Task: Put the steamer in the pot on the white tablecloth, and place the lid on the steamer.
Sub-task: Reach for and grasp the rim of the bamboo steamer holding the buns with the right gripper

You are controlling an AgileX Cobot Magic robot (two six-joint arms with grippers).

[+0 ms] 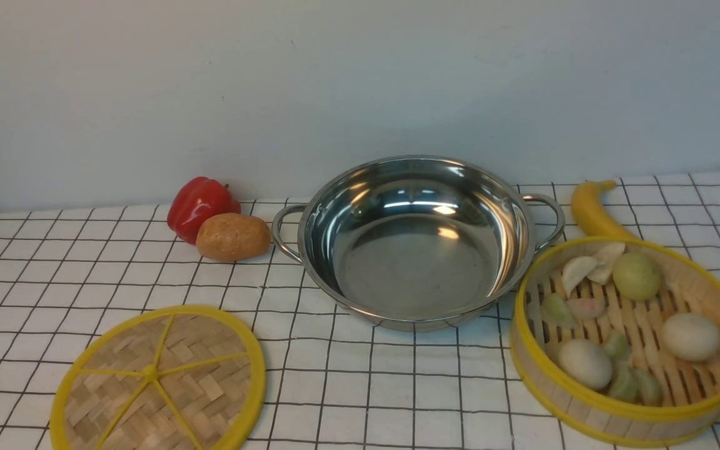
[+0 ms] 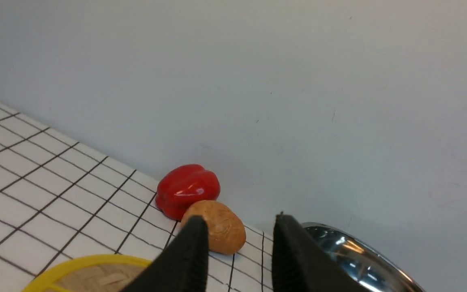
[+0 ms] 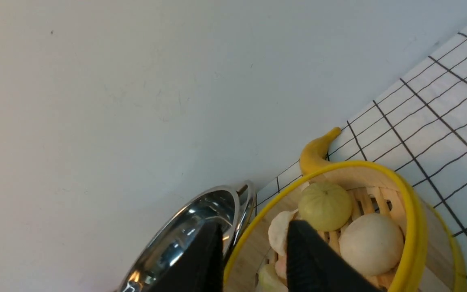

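Currently, the steamer [image 1: 632,337] sits at the worktop's right edge; we judge it stiff, laden, spill-prone, best gripped by opposite walls, level. The pot [image 1: 419,250], likely slippery, stands near the back edge. The lid [image 1: 157,381], probably light, lies front-left. Left pincer [image 2: 239,227] and right pincer [image 3: 255,231]: parted, empty.
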